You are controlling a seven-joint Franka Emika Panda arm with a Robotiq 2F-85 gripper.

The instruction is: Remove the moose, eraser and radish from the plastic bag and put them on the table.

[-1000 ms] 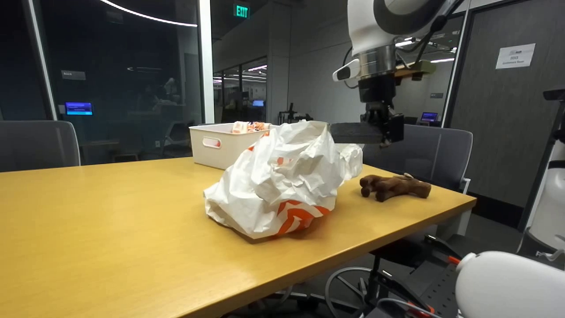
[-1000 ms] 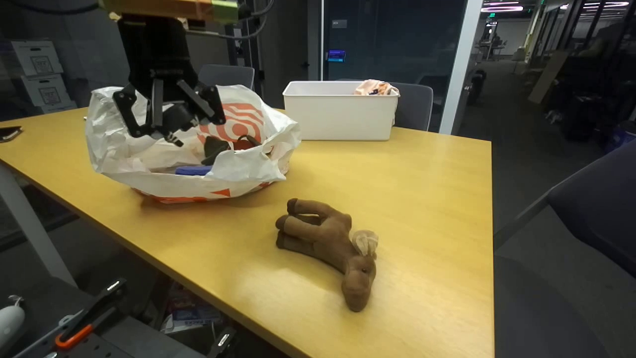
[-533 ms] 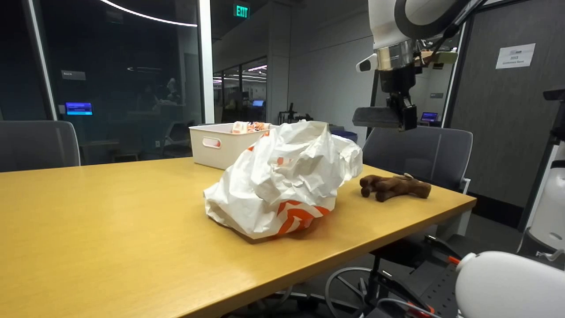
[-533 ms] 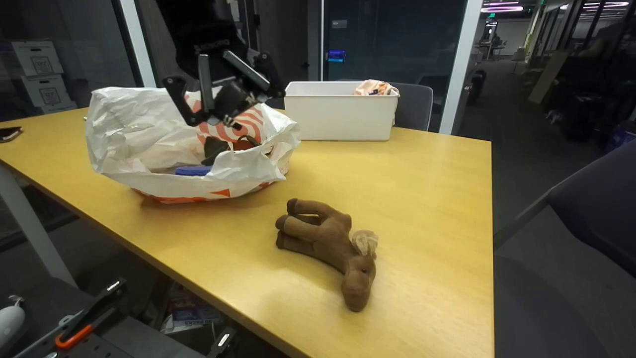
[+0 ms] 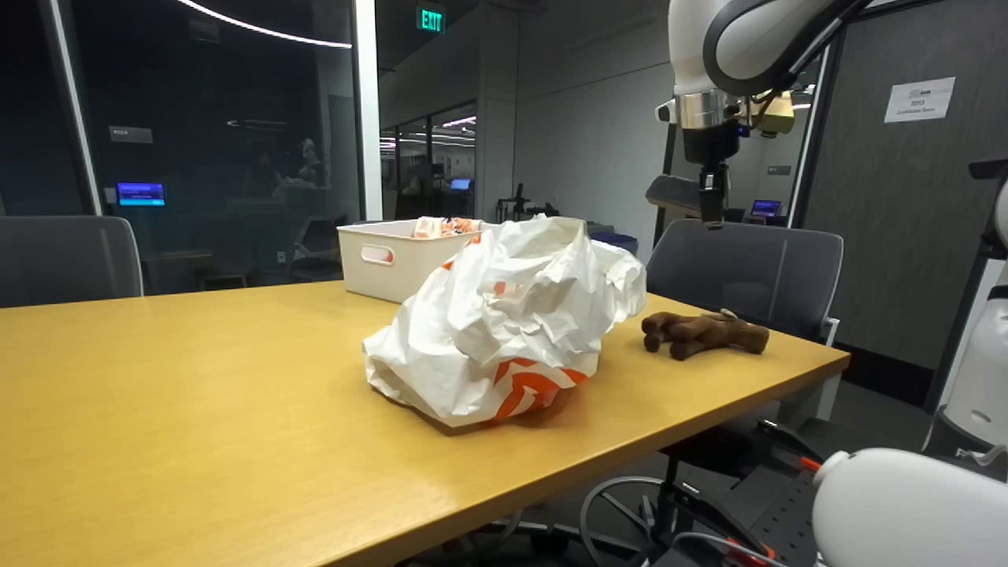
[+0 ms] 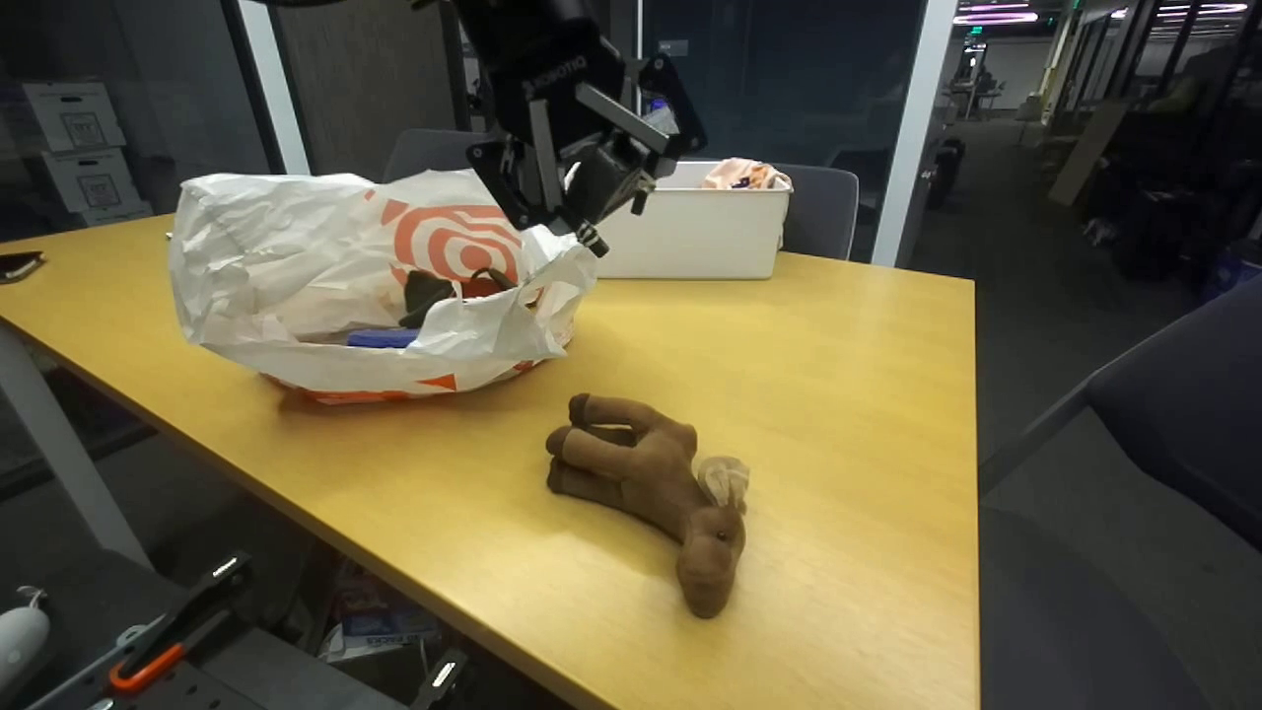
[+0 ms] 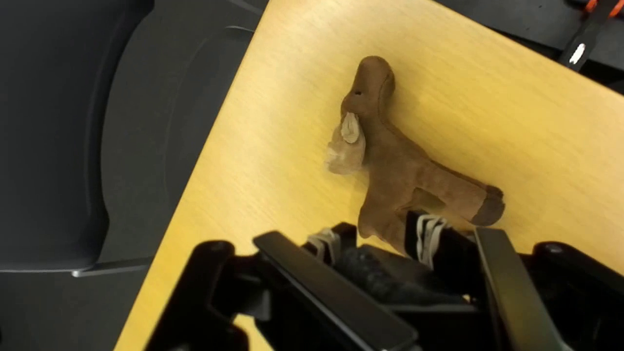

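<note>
The fingers [image 7: 451,253] pinch the eraser [image 5: 673,191], held above the worktop [image 6: 838,394]. The moose [image 6: 641,459] lies on its side on the worktop, near the open bag [image 5: 472,339]. A blue item [image 6: 383,338] and a partly hidden red item [image 6: 483,287] sit inside the bag.

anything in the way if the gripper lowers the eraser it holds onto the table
Possibly the moose: in the wrist view it lies on the table, partly hidden behind the gripper. Nothing visible stands between the eraser and the table beside the moose.
</note>
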